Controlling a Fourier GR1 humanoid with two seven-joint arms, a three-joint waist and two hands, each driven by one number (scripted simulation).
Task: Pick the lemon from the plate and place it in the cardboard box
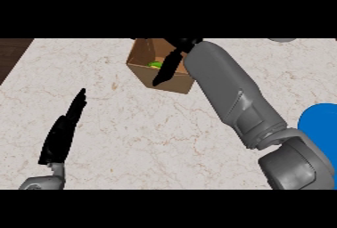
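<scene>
Evidently the fingers of the right hand hang straight and relaxed, holding nothing. The lemon lies just beside them in the cardboard box. The hand should lift straight up without brushing the box wall.

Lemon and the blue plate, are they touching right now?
Apart. The head view shows the lemon inside the cardboard box, while the blue plate lies at the view's right edge, with the right forearm crossing between them.
</scene>
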